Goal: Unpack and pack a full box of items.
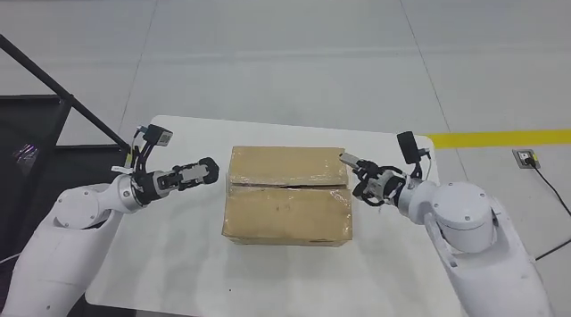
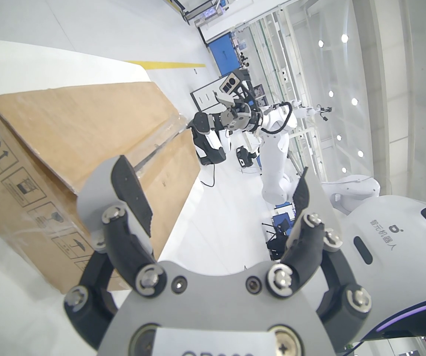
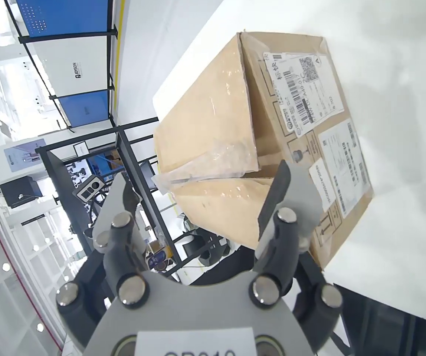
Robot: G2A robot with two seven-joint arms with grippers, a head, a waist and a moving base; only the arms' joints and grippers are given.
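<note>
Closed cardboard box (image 1: 287,199) on white table (image 1: 178,263), flanked — left jaws apart, right jaws apart

The box (image 1: 287,196) is plain brown cardboard with white, black-printed labels (image 3: 302,90), on a white table (image 1: 178,254).

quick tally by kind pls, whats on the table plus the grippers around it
box: 1
grippers: 2 (left gripper and right gripper, one at each end of the box, fingers open on both)
table: 1
total: 4
</note>
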